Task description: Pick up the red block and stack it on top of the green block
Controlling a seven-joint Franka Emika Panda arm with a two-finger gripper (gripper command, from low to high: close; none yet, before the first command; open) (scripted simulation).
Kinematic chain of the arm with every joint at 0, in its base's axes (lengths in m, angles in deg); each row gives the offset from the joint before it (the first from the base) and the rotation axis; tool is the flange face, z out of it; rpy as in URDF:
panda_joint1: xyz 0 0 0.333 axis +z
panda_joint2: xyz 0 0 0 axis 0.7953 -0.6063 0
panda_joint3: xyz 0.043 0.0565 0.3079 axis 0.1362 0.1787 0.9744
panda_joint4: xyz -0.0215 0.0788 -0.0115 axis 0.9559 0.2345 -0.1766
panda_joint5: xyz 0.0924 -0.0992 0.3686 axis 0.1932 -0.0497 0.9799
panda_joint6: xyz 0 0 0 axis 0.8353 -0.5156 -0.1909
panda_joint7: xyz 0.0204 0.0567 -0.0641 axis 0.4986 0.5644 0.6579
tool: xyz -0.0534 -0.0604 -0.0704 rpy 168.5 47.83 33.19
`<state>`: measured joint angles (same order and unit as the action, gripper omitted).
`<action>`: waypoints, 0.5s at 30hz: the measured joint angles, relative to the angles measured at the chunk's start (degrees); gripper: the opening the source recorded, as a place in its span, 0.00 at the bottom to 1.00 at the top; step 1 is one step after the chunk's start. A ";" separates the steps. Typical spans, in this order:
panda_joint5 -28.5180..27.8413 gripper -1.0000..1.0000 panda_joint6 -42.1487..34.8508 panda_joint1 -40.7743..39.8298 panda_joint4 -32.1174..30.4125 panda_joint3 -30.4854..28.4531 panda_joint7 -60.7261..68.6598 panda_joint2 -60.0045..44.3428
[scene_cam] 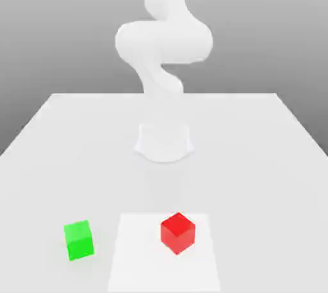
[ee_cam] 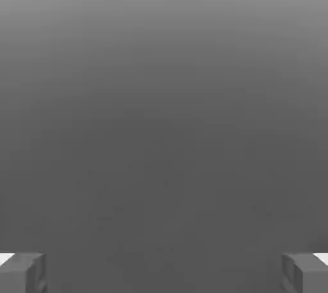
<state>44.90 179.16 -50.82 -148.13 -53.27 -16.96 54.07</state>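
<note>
The red block [scene_cam: 177,233] is a small bright-red cube resting on a paler white square patch [scene_cam: 138,259] near the table's front edge. To the exterior view's left of it, a gap away, the green block [scene_cam: 79,240] sits on the table, about the same size. In the hand view my gripper [ee_cam: 164,274] is open. Its two grey fingertips [ee_cam: 25,274] stand far apart with nothing between them, in front of a plain grey background. Neither block is near the fingers.
The white arm [scene_cam: 163,41] rises from its round base [scene_cam: 164,142] in the middle of the white table [scene_cam: 269,157] and bends upward past the picture's top. The blocks lie well in front of the base.
</note>
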 joint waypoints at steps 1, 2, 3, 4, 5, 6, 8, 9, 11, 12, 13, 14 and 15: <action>0.14 0.50 1.37 0.87 -1.32 -0.67 1.92 -2.32; 0.44 0.50 2.73 1.47 -2.62 -1.12 3.90 -4.61; 0.60 0.50 4.04 2.28 -3.87 -1.73 5.79 -6.85; 0.76 0.50 5.33 3.04 -5.12 -2.28 7.64 -9.07; 0.94 0.50 6.59 3.74 -6.34 -2.77 9.46 -11.22; 1.06 0.50 7.85 4.43 -7.55 -3.25 11.19 -13.34; 1.39 0.50 10.31 5.72 -9.95 -4.10 14.74 -17.54; 1.50 0.50 11.53 6.32 -11.14 -4.47 16.46 -19.64; 1.74 0.50 14.00 7.47 -13.53 -5.16 19.92 -23.81; 1.87 0.50 15.23 7.92 -14.73 -5.37 21.65 -25.90; 1.95 0.50 16.47 8.32 -15.92 -5.54 23.35 -27.98; 1.99 0.50 17.70 8.65 -17.12 -5.64 25.01 -30.06; 1.86 0.50 18.93 9.07 -18.31 -5.85 26.53 -32.13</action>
<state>46.76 198.09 -41.75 -166.44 -59.12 9.57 21.94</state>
